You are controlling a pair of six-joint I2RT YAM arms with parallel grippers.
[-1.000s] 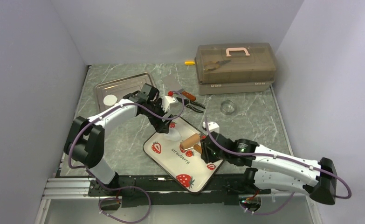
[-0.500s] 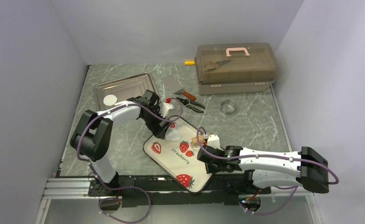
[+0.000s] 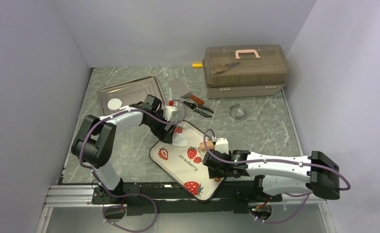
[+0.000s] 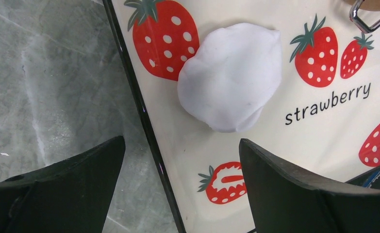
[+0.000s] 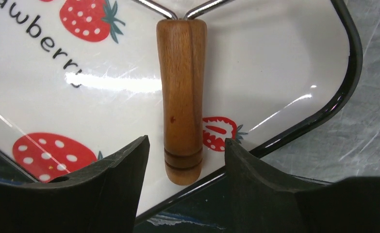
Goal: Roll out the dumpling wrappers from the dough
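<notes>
Though astride handle (image 5: 182, 87), right end effector (image 5: 187, 143) parted, untouching.

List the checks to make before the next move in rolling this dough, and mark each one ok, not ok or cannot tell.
1. Dough lies flat on the tray: ok.
2. Left hand is open and clear of the dough: ok.
3. Handle lies between the right hand fingers: ok.
4. Right hand grips the handle: not ok; the jaws stand apart from it.
5. Roller sits on the dough: not ok; it lies beside it.
6. Wrapper rests in the pan: ok.
</notes>
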